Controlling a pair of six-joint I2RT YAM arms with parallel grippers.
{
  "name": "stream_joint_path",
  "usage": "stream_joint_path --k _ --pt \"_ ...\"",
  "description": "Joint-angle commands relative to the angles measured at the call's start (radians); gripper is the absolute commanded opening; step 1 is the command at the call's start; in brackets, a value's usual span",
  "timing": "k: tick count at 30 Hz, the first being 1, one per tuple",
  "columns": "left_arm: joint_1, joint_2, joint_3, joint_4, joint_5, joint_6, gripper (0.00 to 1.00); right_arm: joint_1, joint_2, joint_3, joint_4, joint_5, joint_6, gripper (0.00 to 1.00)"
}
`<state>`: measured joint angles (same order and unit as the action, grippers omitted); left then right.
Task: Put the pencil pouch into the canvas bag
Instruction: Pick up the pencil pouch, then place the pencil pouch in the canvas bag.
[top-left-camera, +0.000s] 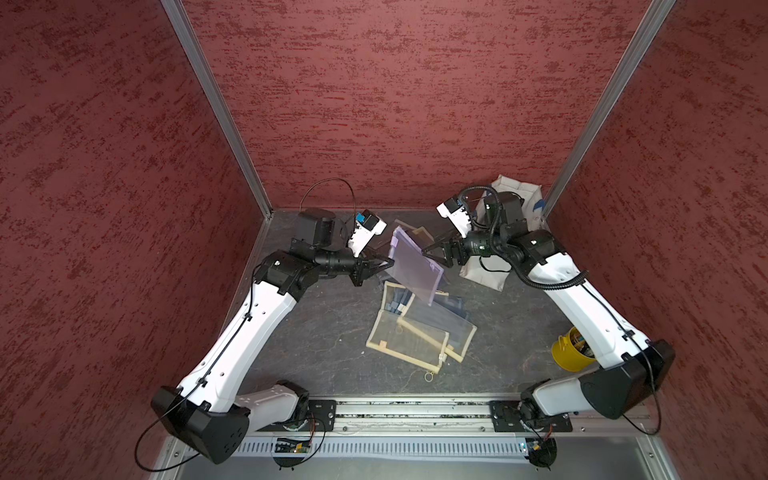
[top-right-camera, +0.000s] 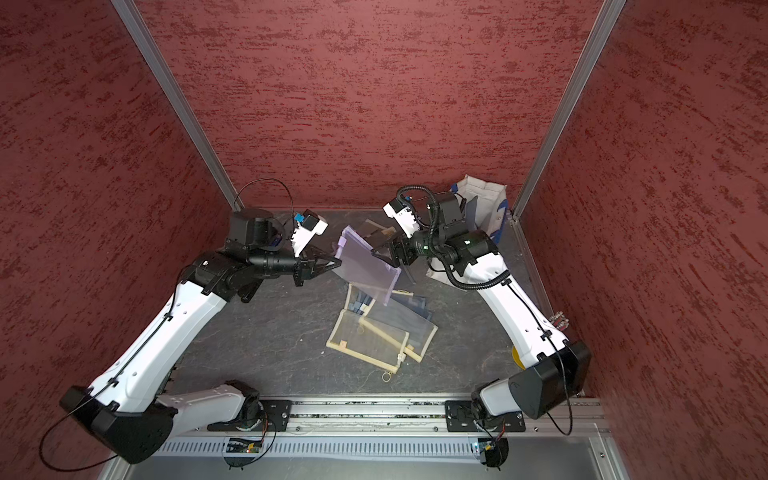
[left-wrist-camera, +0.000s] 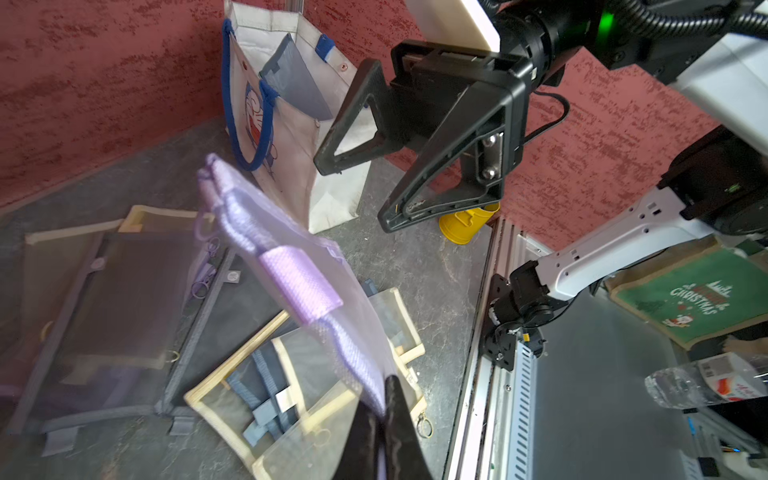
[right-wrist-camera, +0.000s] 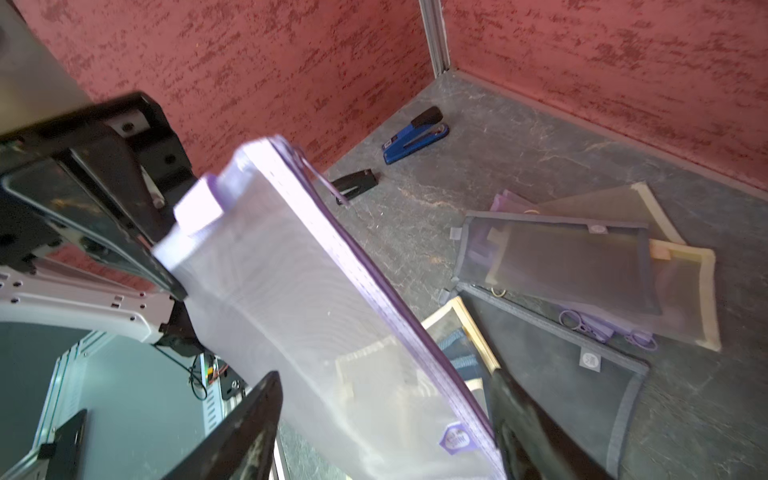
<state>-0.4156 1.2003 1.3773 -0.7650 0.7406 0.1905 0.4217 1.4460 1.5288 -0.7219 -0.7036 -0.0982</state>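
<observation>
Black left pincer (top-left-camera: 388, 262) pinched shut on one edge of the lilac see-through mesh pencil pouch (top-left-camera: 415, 268), holding it tilted above the grey bench (top-left-camera: 324, 332). Right pincer (top-left-camera: 432, 259) gapes wide astride the opposite edge, gripping nothing: likely a handover. The boxy off-white canvas bag (top-left-camera: 528, 192) stands upright in the far corner behind that arm.

Place: a robot test cell in a lab
Enclosure: 3 red textured wall panels (top-left-camera: 374, 104) joined by aluminium posts (top-left-camera: 216, 108)
Robots: 2 white-and-black arms, left arm (top-left-camera: 249, 332) and right arm (top-left-camera: 598, 316), bolted to a metal rail (top-left-camera: 415, 411)
Wiring: slotted cable duct (top-left-camera: 395, 449), bare circuit board (top-left-camera: 291, 447)
Work surface: grey stone-look table (top-left-camera: 324, 332)
</observation>
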Motion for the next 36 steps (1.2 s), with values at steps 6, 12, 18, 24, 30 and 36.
stream_joint_path --k 6,12,18,24,30,36 --pt "-0.066 0.004 0.167 -0.243 -0.049 0.197 0.00 -0.004 -0.066 -0.071 0.018 -0.112 -0.134 0.77" --pt "-0.137 0.027 0.236 -0.306 -0.063 0.208 0.00 -0.005 -0.111 -0.153 0.054 -0.154 -0.166 0.79" --pt "-0.192 0.058 0.279 -0.352 -0.094 0.230 0.00 -0.005 -0.145 -0.189 0.067 -0.221 -0.188 0.81" --pt "-0.214 0.069 0.290 -0.353 -0.119 0.232 0.00 -0.004 -0.173 -0.256 0.154 -0.285 -0.129 0.80" --pt "-0.211 0.065 0.286 -0.333 -0.138 0.235 0.00 -0.003 -0.202 -0.288 0.189 -0.341 -0.092 0.78" --pt "-0.191 0.070 0.287 -0.303 -0.125 0.227 0.00 0.005 -0.238 -0.336 0.227 -0.366 -0.066 0.69"
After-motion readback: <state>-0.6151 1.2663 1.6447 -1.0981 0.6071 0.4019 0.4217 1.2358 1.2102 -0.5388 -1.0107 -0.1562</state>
